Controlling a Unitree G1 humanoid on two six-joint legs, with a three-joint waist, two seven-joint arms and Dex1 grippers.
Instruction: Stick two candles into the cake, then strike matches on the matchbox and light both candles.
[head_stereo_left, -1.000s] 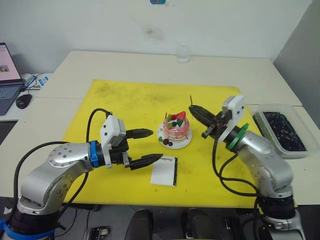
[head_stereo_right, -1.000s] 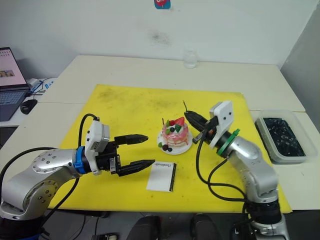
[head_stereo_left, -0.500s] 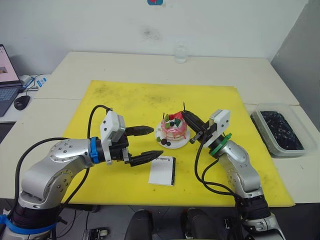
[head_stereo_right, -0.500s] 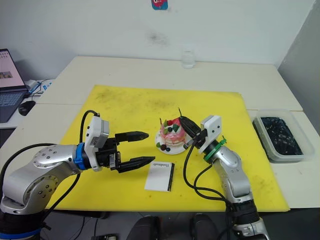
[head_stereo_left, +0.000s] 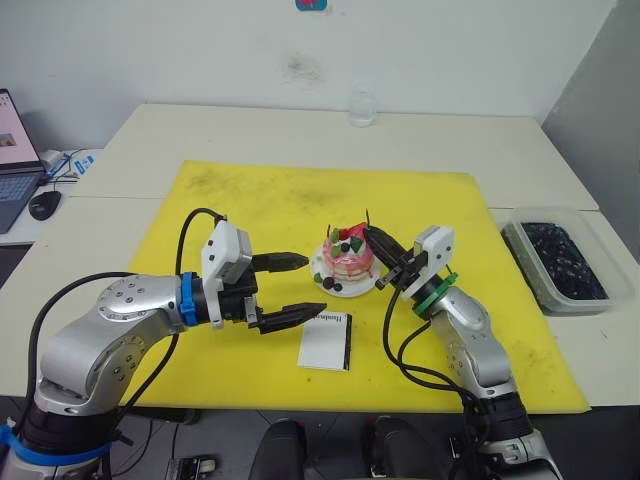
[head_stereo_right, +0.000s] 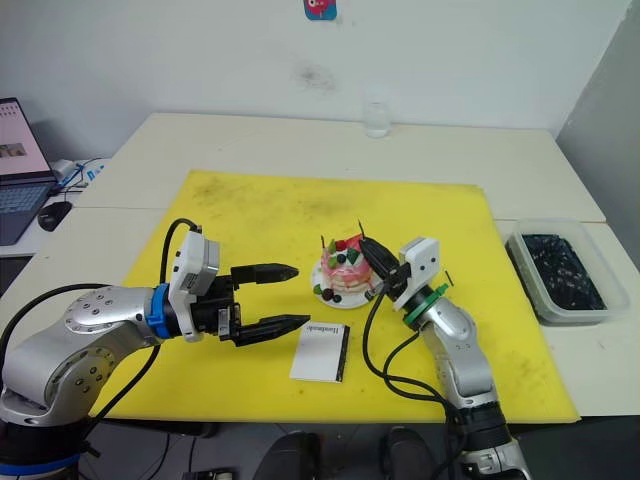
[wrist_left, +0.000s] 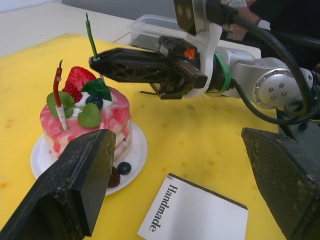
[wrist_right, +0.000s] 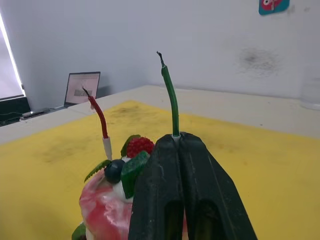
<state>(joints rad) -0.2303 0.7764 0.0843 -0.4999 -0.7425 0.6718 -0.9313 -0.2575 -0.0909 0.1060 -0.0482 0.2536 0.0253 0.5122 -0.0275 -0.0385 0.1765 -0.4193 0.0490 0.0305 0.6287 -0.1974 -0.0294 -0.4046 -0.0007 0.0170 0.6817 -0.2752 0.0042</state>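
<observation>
Left gripper (head_stereo_left: 292, 289) is held wide apart above the yellow mat (head_stereo_left: 250, 200), fingers pointed toward the cake (head_stereo_left: 347, 262). Open mat is seen between them. The matchbox (head_stereo_left: 327, 341) is laid flat just in front of the cake's plate, long axis running away from the robot. The red candle (wrist_left: 58, 96) is seated near-upright in the cake. The green candle (wrist_right: 170, 97) is clamped upright at its lower end by the right gripper (head_stereo_left: 377, 240), at the cake's right edge.
</observation>
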